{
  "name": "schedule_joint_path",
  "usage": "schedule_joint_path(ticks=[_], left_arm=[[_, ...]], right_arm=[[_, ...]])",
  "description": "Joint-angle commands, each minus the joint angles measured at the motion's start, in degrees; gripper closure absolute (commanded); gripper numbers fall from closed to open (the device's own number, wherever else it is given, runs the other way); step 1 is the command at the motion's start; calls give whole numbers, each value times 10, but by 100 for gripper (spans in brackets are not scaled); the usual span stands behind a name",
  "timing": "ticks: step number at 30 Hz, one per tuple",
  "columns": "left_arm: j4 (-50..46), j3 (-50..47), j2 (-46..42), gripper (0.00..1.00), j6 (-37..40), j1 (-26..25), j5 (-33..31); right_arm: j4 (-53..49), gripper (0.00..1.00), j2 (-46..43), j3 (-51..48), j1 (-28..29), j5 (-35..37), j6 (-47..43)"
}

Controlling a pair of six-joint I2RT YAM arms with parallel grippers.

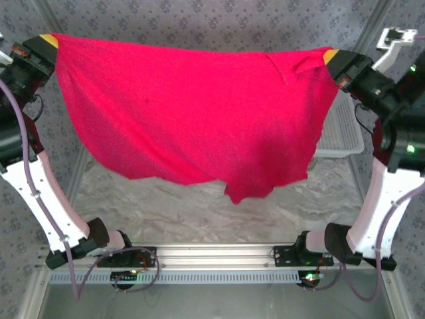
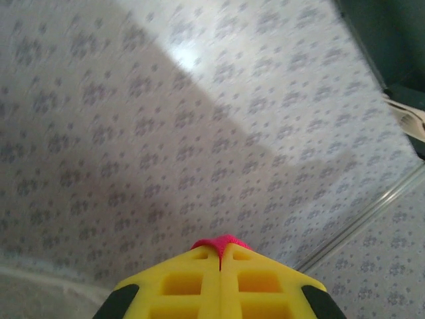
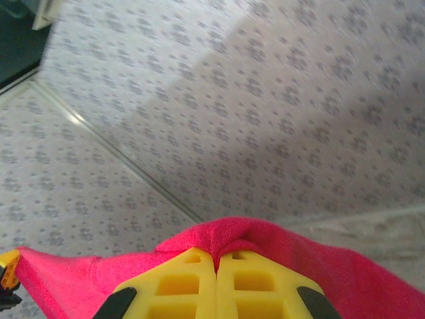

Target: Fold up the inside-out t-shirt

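The bright red inside-out t-shirt (image 1: 192,113) hangs spread wide in the air above the table, stretched between both arms. My left gripper (image 1: 50,41) is shut on its upper left corner, and my right gripper (image 1: 329,56) is shut on its upper right corner. A small bulge of red cloth (image 2: 222,242) pokes out between the yellow fingers of my left gripper (image 2: 220,256). Red fabric (image 3: 279,242) wraps over the closed yellow fingers of my right gripper (image 3: 217,259). The shirt's lower hem sags to a point at centre right (image 1: 247,189).
A white plastic basket (image 1: 342,129) stands at the right, partly behind the shirt. The marbled table top (image 1: 192,209) lies below the hanging cloth. Patterned walls (image 1: 219,23) enclose the back and sides. The aluminium rail (image 1: 219,251) with both arm bases runs along the near edge.
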Motion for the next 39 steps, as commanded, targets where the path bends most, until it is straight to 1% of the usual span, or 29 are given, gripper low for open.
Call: schedule_joint_path(ticks=[1,5,8,11,13,16,18,20,23,26,27,28,29,30,31,32,33,34,36,37,39], left_arm=[[11,-45,40,100,10,-8,-11],[3,-52,78,100,34,-42,-42],[3,-11,136,100,28,-71,-48],[-17,96,210,100,22,-98,-50],[-52,213,270,100,17,-110,-52],[-101,404,363,100,-7,-111,-41],[-114,490,403,100,-25,-106,-27],[-136,509,412,100,-17,-103,-14],[-247,508,403,100,79,-117,-23],[-407,501,398,100,207,-141,-63],[-470,484,394,100,248,-150,-94],[-505,419,374,100,262,-160,-138],[-501,333,340,100,277,-172,-161],[-459,194,285,100,296,-186,-177],[-378,29,217,100,296,-196,-191],[-291,-110,150,100,274,-195,-191],[-190,-265,83,100,245,-187,-190],[-115,-386,28,100,212,-175,-199],[-10,-552,-47,100,161,-154,-207],[19,-616,-75,100,140,-150,-220],[59,-708,-118,100,119,-151,-241]], right_arm=[[4,100,48,-23,5,20,2],[1,100,91,5,17,40,-5],[-16,100,157,94,24,44,-6],[-38,100,238,225,24,39,2],[-30,100,278,290,15,25,26],[16,100,276,287,-1,7,50],[24,100,260,272,-8,5,43],[20,100,230,236,-8,4,22],[28,100,156,108,10,18,-22],[73,100,56,-90,45,48,-38],[94,100,20,-165,57,55,-47],[113,100,-17,-243,64,61,-54],[134,100,-49,-313,73,63,-52],[159,100,-85,-394,84,65,-47],[172,100,-116,-469,96,69,-48],[179,100,-140,-530,108,73,-49],[189,100,-162,-598,123,78,-47],[196,100,-179,-668,137,81,-41],[212,100,-198,-772,164,87,-26],[214,100,-205,-818,174,97,-22],[226,100,-219,-900,187,112,-9]])
